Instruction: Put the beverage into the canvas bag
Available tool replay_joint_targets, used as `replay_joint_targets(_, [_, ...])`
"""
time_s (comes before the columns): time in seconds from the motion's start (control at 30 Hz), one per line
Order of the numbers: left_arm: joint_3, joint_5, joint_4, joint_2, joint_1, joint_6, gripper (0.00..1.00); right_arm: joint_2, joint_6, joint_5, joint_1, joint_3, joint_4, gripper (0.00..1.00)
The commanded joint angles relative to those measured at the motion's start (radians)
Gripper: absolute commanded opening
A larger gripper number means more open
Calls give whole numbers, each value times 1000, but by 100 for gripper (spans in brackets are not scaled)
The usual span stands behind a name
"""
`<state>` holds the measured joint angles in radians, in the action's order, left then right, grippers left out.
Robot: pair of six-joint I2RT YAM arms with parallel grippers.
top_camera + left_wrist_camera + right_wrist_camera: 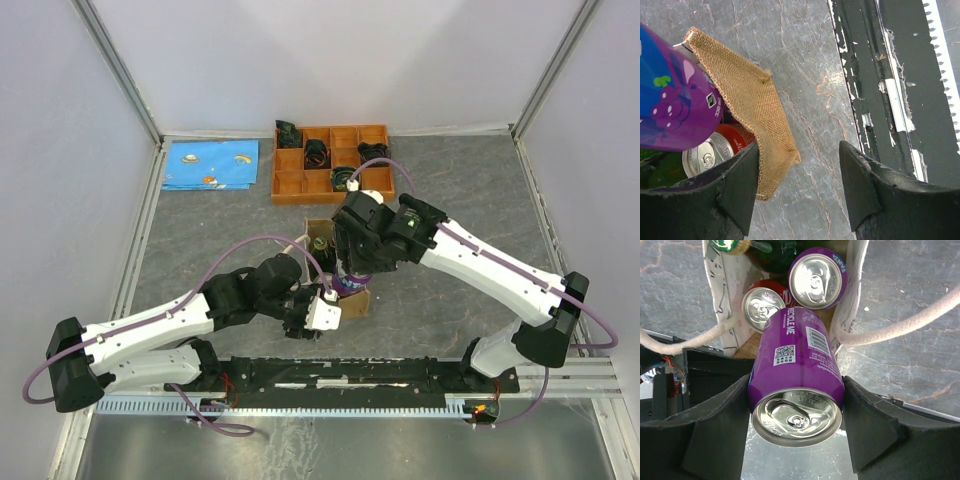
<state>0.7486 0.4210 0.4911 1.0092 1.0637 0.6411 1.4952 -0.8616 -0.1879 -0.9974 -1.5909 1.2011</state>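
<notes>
Currently the right end effector (796,382) is clamping a purple can (795,352) above the canvas bag (755,95). The left end effector (799,150) is gaping at its rim.

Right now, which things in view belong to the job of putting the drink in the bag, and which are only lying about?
Job: purple can, held in the right gripper; bag; left gripper, open at the bag's edge.
Lying about: orange tray; blue sheet.
</notes>
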Motion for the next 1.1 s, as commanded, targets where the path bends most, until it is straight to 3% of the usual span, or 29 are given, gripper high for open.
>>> replay_joint_targets(0.0, [6,45,24,-6,15,30,69,-55,-34,-20,-14,6,17,0])
replay_joint_targets(0.33, [5,45,26,-6,15,37,69,-17,-36,-40,-22,49,52,0])
replay_joint_targets(1.07, [-2,38,30,-10,15,44,69,127,12,-152,-35,-145,340,0])
